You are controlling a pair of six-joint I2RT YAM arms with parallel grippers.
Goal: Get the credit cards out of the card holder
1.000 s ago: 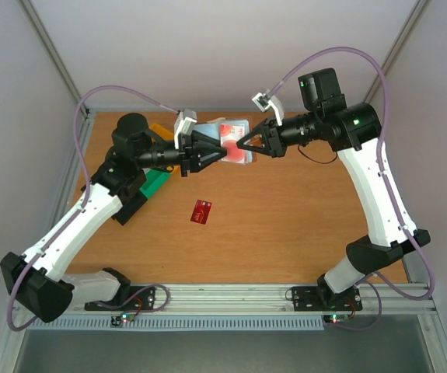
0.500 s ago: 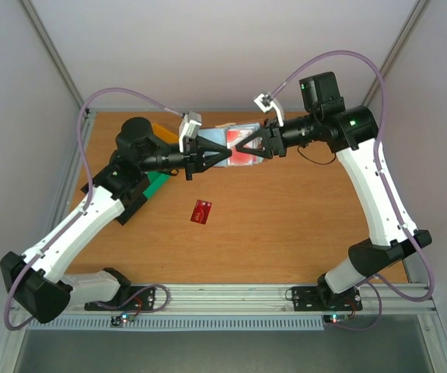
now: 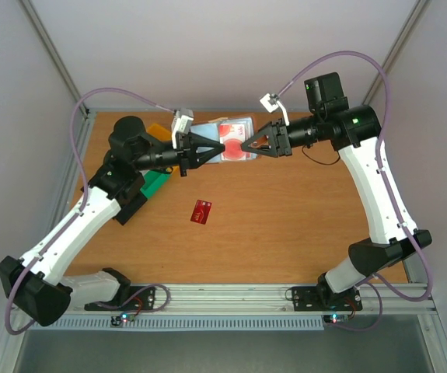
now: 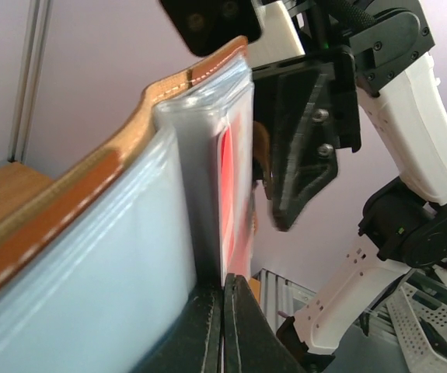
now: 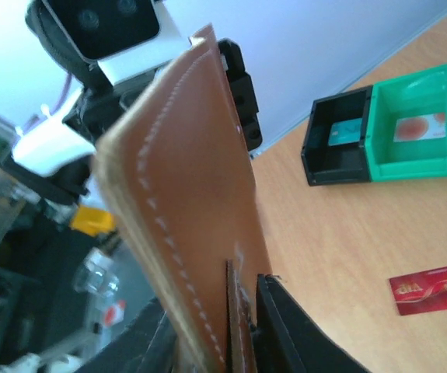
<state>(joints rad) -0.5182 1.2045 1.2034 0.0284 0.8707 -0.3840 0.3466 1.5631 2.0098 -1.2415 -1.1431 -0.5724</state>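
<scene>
The card holder (image 3: 228, 129) is held up in the air at the back of the table between both grippers, open, with its pale grey-blue sleeves towards the top camera. My right gripper (image 3: 243, 146) is closing on its brown leather cover (image 5: 184, 179). My left gripper (image 3: 216, 148) is shut on the edge of a red credit card (image 4: 232, 194) that sits in a clear sleeve of the holder (image 4: 91, 256). Another red credit card (image 3: 201, 211) lies flat on the table; it also shows in the right wrist view (image 5: 429, 290).
A green bin (image 3: 155, 183), a black bin (image 3: 130, 206) and a yellow bin (image 3: 159, 130) stand at the left of the table under the left arm. The green bin (image 5: 413, 128) and black bin (image 5: 340, 140) each hold a card.
The left gripper has closed on the holder. The right gripper shifted slightly right. The card on the table has not moved.
</scene>
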